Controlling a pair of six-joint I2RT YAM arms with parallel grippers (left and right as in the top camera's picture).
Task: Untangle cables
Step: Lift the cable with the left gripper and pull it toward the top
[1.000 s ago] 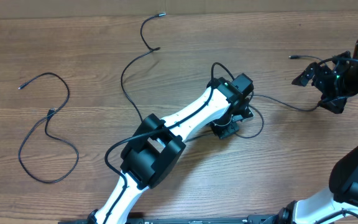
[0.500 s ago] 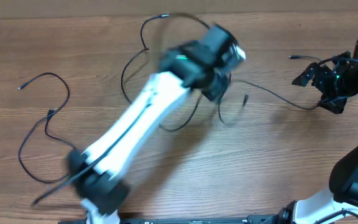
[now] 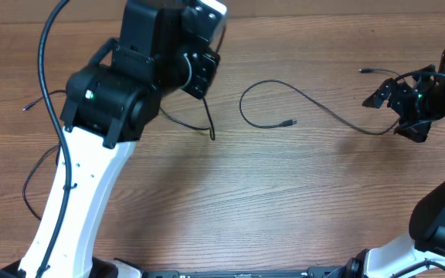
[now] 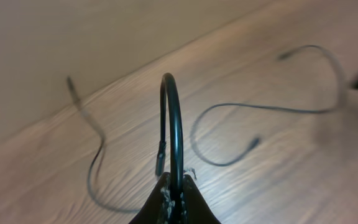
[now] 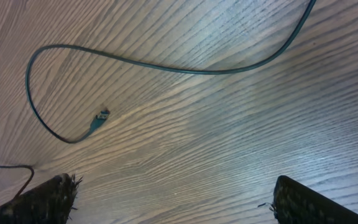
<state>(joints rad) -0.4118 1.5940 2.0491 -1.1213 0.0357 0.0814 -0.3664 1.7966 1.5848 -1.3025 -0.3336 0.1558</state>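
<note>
Bench (image 3: 300, 201): wood-grained; everything below is carried on or above it.
Left arm (image 3: 83, 193): raised over the far left part of the bench, so that part of the surface is hidden in the overhead view.
Right arm (image 3: 439, 216): placed at the right edge.
Left gripper (image 4: 174, 186): pinched tight on the held cable, with the fingertips pressed together.
Right gripper (image 3: 404, 104): spread wide with nothing between the fingers (image 5: 48, 199); it is held above the bench near the right edge.
Held cable (image 4: 176, 124): a narrow loop is formed above the left fingertips, and one end is left hanging high above the bench.
Middle cable (image 3: 263, 83): laid flat from the middle of the bench toward the right edge, curled into an open loop at its left end.
Left cable (image 3: 26, 185): laid near the left edge, partly covered by the left arm.
Plug (image 3: 288, 122): found at the loop end of the middle cable, flat on the wood.
</note>
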